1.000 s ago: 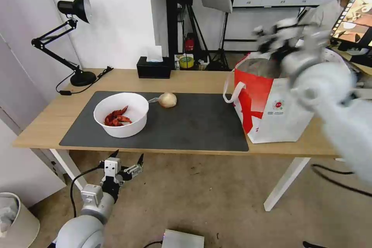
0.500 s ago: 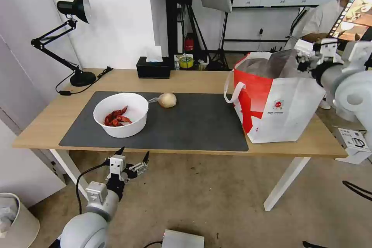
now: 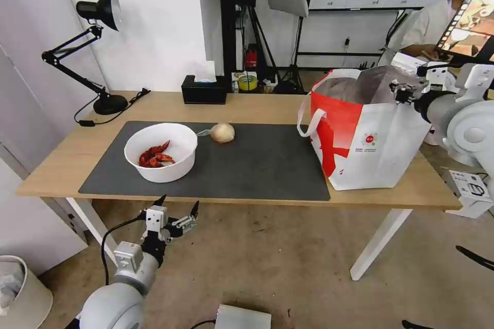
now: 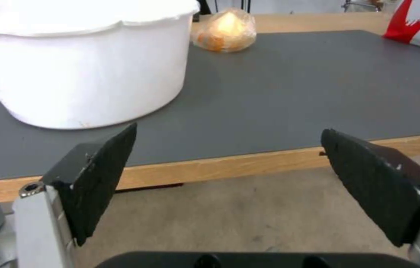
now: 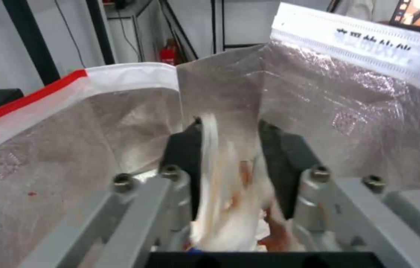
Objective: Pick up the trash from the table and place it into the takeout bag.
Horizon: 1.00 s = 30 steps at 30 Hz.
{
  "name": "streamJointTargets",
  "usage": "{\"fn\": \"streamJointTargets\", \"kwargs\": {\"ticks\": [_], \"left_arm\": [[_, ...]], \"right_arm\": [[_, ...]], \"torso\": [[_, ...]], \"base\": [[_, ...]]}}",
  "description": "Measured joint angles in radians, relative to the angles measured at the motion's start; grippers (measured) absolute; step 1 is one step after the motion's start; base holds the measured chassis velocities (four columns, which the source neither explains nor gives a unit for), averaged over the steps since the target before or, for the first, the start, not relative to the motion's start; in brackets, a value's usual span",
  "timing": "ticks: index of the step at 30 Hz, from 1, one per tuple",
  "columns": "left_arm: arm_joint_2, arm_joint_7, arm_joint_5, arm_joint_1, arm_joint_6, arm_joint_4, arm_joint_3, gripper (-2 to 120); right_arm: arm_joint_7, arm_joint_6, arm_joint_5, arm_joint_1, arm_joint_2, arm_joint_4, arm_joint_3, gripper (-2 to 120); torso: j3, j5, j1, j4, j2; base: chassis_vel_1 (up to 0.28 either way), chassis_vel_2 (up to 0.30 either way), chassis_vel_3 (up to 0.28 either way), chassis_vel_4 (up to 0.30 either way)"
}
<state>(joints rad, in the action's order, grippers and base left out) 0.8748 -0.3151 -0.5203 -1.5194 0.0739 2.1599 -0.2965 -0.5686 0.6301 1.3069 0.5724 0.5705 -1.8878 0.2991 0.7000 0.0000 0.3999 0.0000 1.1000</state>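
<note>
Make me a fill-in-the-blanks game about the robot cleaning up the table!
1. The right gripper is letting go of a crumpled ____ over the open bag.
2. The white bowl holds ____ crayfish shells.
3. The wrapped lump lies on the grey ____.
4. The left gripper hangs in front of the table edge with its jaws ____.

Missing words: tissue; red; mat; open
</note>
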Motion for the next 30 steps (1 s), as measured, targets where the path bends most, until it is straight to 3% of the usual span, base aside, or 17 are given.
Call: {"fn": "streamJointTargets", "kwargs": {"ticks": [10, 14, 17, 24, 30], "left_arm": [[0.001, 0.000, 0.000, 0.007, 0.000, -0.001, 0.005, 100], [0.001, 0.000, 0.000, 0.004, 0.000, 0.006, 0.002, 100], [0.000, 0.000, 0.000, 0.003, 0.000, 0.014, -0.002, 100], [0.006, 0.001, 0.000, -0.007, -0.001, 0.029, -0.014, 100], [0.009, 0.004, 0.003, -0.019, -0.003, 0.042, -0.038, 100]], "right_arm": [[0.078, -0.032, -0.001, 0.026, -0.029, -0.024, 0.037, 69], [0.171, -0.114, -0.011, 0.041, -0.041, -0.043, 0.059, 82], [0.276, -0.222, -0.092, 0.092, -0.050, -0.104, 0.075, 97], [0.381, -0.401, -0.175, 0.298, -0.053, -0.277, 0.153, 100], [0.403, -0.422, -0.215, 0.454, -0.032, -0.395, 0.187, 100]], "torso": [[0.000, 0.0001, 0.000, 0.0000, 0.000], [0.000, 0.0000, 0.000, -0.0001, 0.000], [0.000, 0.0001, 0.000, -0.0001, 0.000], [0.000, 0.0000, 0.000, -0.0001, 0.000], [0.000, -0.0005, 0.000, 0.0000, 0.000]], "base": [[0.000, 0.000, 0.000, 0.000], [0.000, 0.000, 0.000, 0.000], [0.000, 0.000, 0.000, 0.000], [0.000, 0.000, 0.000, 0.000], [0.000, 0.000, 0.000, 0.000]]}}
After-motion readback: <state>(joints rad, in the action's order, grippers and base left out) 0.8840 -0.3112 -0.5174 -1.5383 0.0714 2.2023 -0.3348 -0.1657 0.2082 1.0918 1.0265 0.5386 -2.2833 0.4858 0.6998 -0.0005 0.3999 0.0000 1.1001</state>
